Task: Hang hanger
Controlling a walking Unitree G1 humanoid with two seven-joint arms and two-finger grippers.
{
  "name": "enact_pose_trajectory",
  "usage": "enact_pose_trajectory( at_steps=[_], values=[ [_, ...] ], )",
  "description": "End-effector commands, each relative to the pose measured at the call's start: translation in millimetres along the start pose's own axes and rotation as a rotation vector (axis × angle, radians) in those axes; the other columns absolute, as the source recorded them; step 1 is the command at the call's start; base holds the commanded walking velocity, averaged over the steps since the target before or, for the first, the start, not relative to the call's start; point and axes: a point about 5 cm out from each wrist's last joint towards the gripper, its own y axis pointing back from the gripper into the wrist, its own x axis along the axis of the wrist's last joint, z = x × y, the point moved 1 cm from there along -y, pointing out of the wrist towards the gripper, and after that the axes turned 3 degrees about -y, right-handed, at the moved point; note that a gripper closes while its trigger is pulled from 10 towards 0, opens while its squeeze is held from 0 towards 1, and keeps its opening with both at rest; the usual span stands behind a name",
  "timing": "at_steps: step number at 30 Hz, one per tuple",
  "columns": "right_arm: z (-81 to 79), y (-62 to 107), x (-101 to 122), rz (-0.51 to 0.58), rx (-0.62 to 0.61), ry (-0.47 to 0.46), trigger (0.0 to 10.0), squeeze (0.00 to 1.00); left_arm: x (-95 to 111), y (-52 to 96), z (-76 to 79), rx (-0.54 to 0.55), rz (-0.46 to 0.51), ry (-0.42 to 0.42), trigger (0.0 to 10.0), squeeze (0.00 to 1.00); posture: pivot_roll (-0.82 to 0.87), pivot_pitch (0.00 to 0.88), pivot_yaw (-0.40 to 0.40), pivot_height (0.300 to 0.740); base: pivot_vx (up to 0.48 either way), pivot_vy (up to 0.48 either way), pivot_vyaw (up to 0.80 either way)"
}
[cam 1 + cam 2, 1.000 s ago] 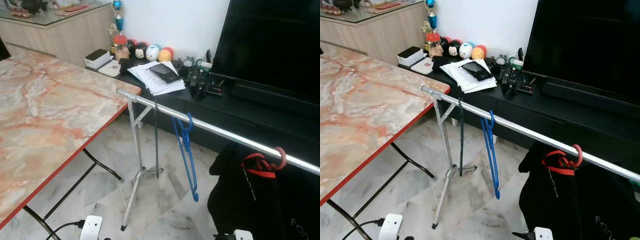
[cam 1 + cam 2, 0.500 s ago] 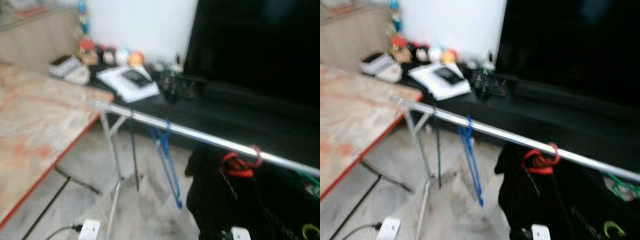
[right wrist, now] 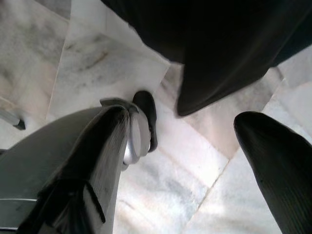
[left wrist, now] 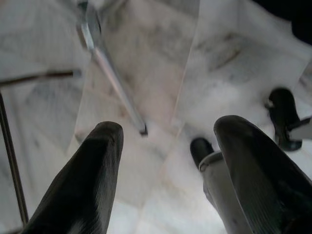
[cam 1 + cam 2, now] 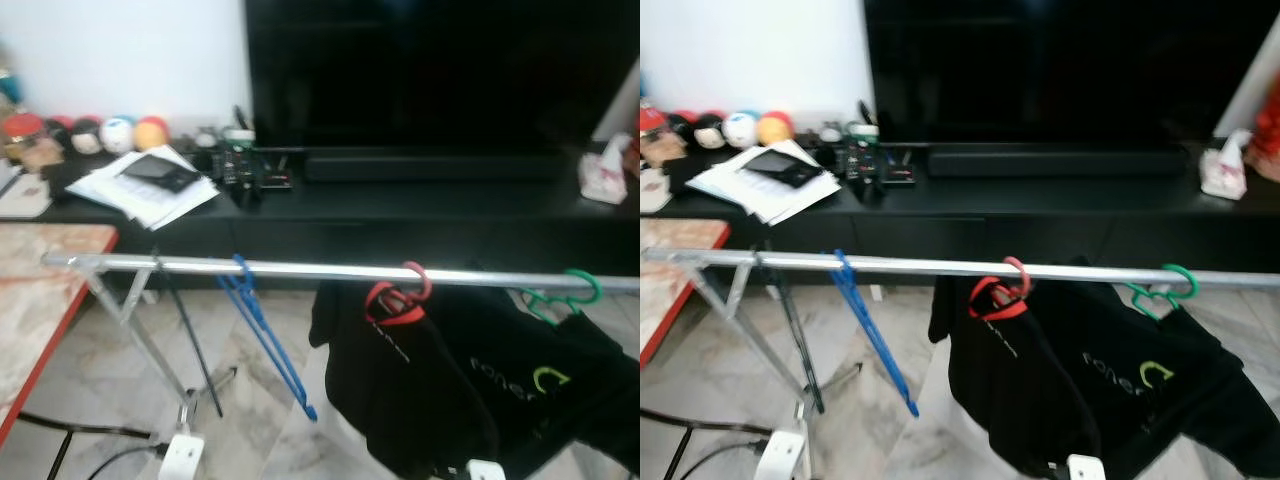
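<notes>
Four hangers on a silver rail (image 5: 300, 268), both claws empty.

Along the rail, a blue hanger (image 5: 262, 338) hangs bare near the stand end; a red hanger (image 5: 398, 296) carrying a black garment (image 5: 400, 390) sits mid-rail, and a green hanger (image 5: 560, 298) with a second black garment (image 5: 1150, 380) lies beyond it. The left claw (image 4: 165, 161) and the right claw (image 3: 180, 146) both hang below the rail with fingers spread wide over the marble floor (image 4: 146, 39), holding nothing. No hanger is in hand, so the task appears either complete or not begun. Risk: a claw raised from below could snag a garment or knock the light rail stand (image 5: 140, 340), tipping it.
</notes>
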Motion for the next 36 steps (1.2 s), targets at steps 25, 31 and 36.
enact_pose_trajectory(
  at_steps=[25, 31, 36],
  values=[
    [-0.7, -1.4, 12.9, 0.029, 0.001, -0.011, 10.0, 0.0, -19.0, 4.2, -5.1, 0.007, -0.072, -0.013, 10.0, 0.0, -0.05, 0.0, -0.006, 0.74, 0.0, -0.054, 0.0],
    [-4.0, -2.2, 13.5, 0.029, 0.004, -0.009, 10.0, 0.0, -19.8, 3.8, 0.2, -0.001, -0.078, -0.028, 10.0, 0.0, -0.05, 0.0, -0.008, 0.74, 0.0, -0.32, 0.0],
    [-5.0, -2.5, 14.2, 0.03, 0.004, -0.008, 10.0, 0.0, -20.0, 3.8, 1.3, -0.002, -0.079, -0.026, 10.0, 0.0, -0.05, 0.0, -0.007, 0.74, 0.0, -0.48, 0.0]
  ],
)
